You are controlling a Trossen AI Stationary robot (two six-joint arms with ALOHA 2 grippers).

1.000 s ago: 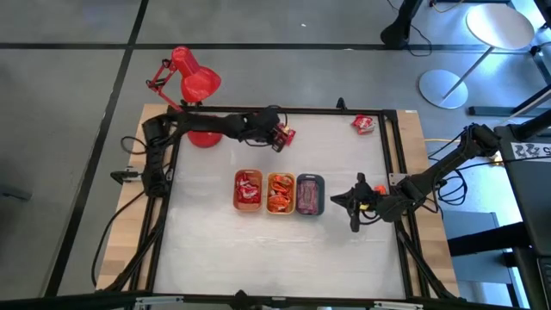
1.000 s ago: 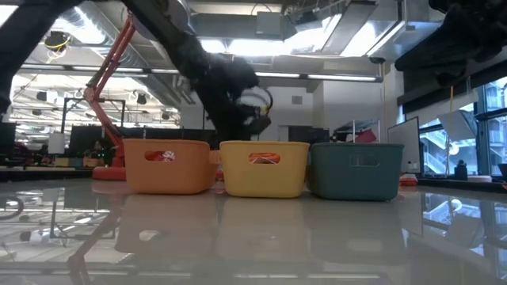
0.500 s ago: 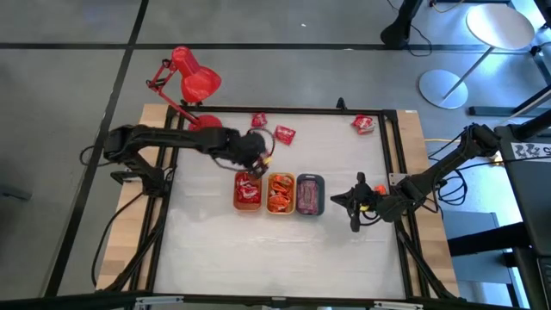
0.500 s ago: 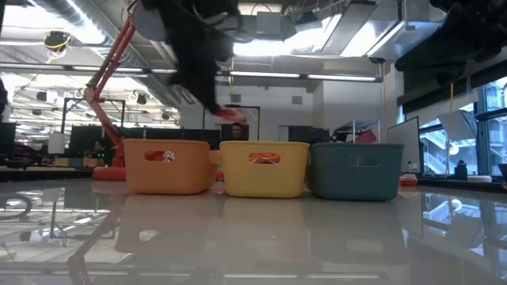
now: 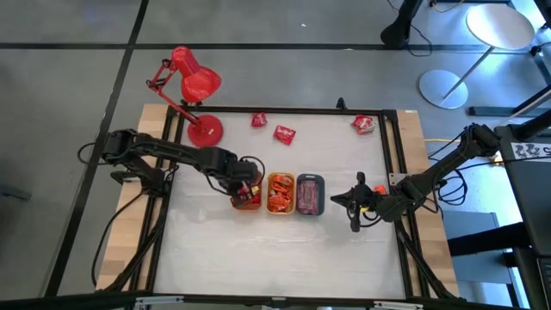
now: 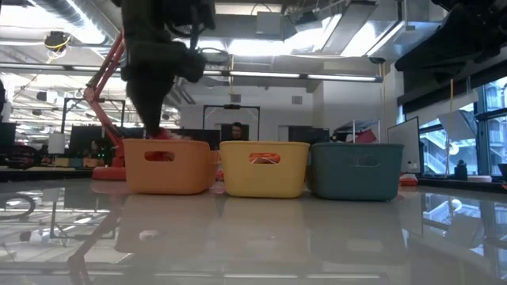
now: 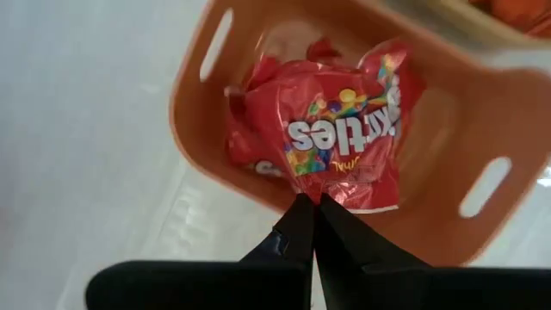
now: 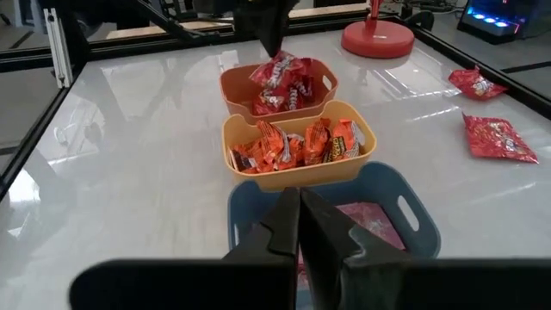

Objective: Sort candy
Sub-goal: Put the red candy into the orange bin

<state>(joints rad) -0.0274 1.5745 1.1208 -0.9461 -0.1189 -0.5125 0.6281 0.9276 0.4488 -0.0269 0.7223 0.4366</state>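
Left gripper (image 5: 248, 191) has dropped from behind the small oblong orange plastic tray (image 5: 238, 205) to directly over it since half a second ago, fingers clamped on a red crinkly Skittles packet (image 7: 340, 138) hanging into the tray. Low view shows only a dark blur above that tray. Right gripper (image 5: 351, 207), fingers closed and empty, waits unmoved, well right of the tray. Three red packets (image 5: 283, 133) lie behind the tray, as before.

The room is bright. Ceiling lights (image 6: 261, 47) shine from above, and windows (image 6: 455, 131) let in daylight. The shiny white tabletop (image 6: 253, 237) mirrors the room like glass. The left arm (image 6: 158, 63) looks dark and blurry in the low view.
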